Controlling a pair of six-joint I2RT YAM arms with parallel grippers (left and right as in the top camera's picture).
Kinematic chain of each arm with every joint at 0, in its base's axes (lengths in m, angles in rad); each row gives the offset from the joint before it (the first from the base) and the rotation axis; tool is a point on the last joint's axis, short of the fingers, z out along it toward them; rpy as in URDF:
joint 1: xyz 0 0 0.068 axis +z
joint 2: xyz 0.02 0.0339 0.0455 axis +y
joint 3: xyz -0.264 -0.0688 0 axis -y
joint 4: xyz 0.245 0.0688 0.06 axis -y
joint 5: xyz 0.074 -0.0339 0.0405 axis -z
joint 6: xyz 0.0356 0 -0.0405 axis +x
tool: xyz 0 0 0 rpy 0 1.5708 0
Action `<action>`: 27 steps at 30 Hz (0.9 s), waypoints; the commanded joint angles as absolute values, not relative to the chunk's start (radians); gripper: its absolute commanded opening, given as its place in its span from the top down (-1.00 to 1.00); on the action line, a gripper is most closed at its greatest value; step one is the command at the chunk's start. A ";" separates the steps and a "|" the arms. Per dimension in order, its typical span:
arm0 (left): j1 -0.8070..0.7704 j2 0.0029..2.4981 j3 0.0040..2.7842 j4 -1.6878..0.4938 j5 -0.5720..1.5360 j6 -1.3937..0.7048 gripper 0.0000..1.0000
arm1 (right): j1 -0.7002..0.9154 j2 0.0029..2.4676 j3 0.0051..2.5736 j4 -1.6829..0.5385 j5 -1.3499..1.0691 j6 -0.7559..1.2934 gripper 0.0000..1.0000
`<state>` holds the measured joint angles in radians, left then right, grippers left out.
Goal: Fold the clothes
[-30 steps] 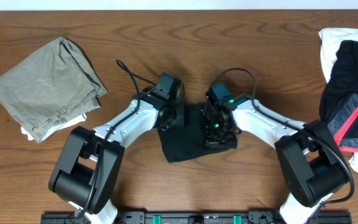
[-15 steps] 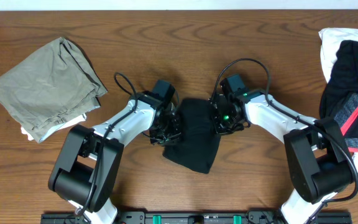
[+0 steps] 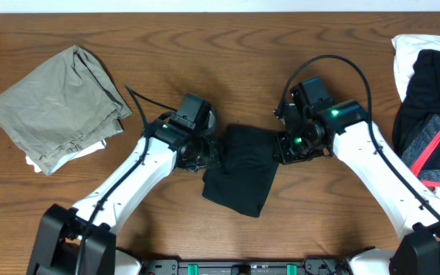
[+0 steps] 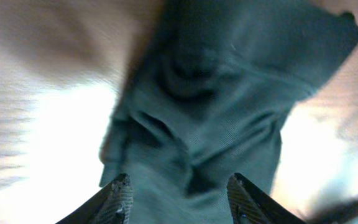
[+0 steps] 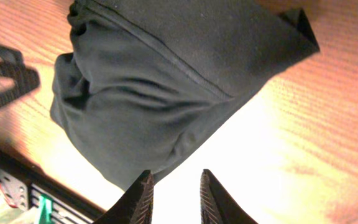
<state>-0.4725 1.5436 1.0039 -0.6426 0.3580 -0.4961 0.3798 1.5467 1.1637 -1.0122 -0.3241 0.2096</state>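
The black garment lies in the middle of the table, a little closer to the near edge than to the far edge. It is folded into a compact bundle with several layers, and it sits a bit slanted, with its lower end pointing to the near edge. Its surface is not flat. The left wrist view shows soft creases and a bump in the cloth, and the right wrist view shows a seam line that runs across the upper layer.

The left gripper is at the left side of this garment, just over its edge. Its two fingers stand clearly apart, and the cloth lies below them and is not pinched. The right gripper is at the right side of the garment, near its upper right corner. Its fingers have only a narrow gap between them, and in this gap only bare wood is visible, so this hand holds nothing. The edge of the garment is just beside its fingertips.

Further out, an olive-grey garment lies loosely folded near the far left corner of the table, with a small piece of white cloth showing under it. At the right edge there is a white garment, and on it rests a black garment with a pink-red band.
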 commanded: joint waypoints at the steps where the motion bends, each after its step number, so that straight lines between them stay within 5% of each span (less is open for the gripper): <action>1: -0.472 1.570 1.003 -0.635 0.235 -0.468 -0.05 | 0.373 1.565 1.096 -0.998 -0.338 0.305 0.55; 8: -0.472 1.646 1.003 -0.627 0.235 -0.456 -0.05 | 0.378 1.565 0.893 -0.781 -0.585 0.323 0.58; 27: -0.522 1.678 1.003 -0.593 0.279 -0.456 -0.05 | 0.474 1.589 0.797 -0.669 -0.550 0.393 0.42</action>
